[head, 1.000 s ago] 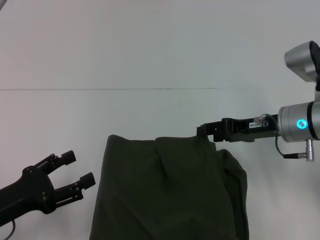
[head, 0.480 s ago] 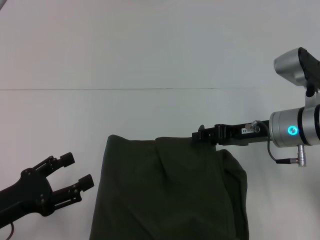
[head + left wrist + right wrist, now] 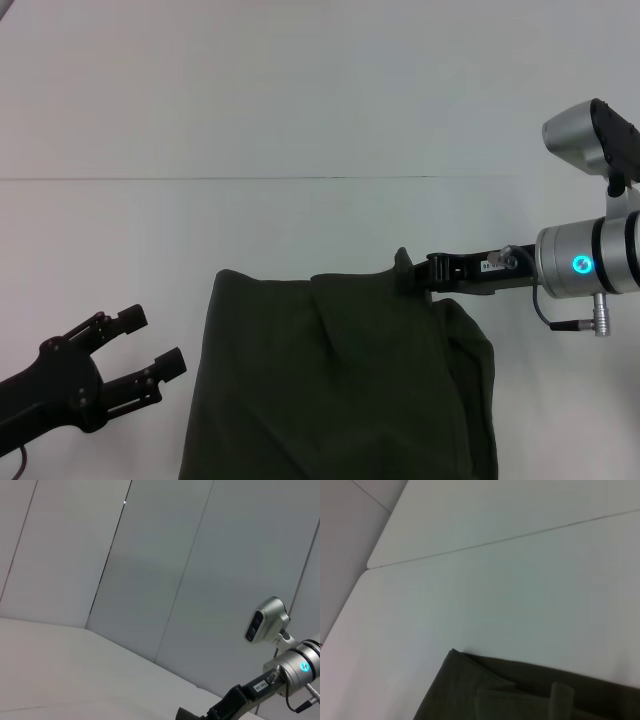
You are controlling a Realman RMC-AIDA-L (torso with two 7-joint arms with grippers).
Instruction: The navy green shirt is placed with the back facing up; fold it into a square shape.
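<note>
The navy green shirt (image 3: 340, 380) lies folded on the white table (image 3: 300, 120) in the near middle of the head view, its far edge running from left to right. My right gripper (image 3: 408, 270) reaches in from the right to the shirt's far right corner and is closing on a small pinch of fabric that stands up as a peak. That far edge and a little upright nub of the shirt (image 3: 520, 695) show in the right wrist view. My left gripper (image 3: 150, 345) hovers open just left of the shirt, not touching it.
A thin seam (image 3: 250, 179) crosses the table behind the shirt. The left wrist view looks at grey wall panels (image 3: 150, 580) and catches the right arm (image 3: 260, 687) low down. White tabletop stretches beyond the shirt's far edge.
The right arm slid a little to the left and its gripper began closing on the shirt's far right corner, raising a small peak of fabric. The left gripper has hardly moved.
</note>
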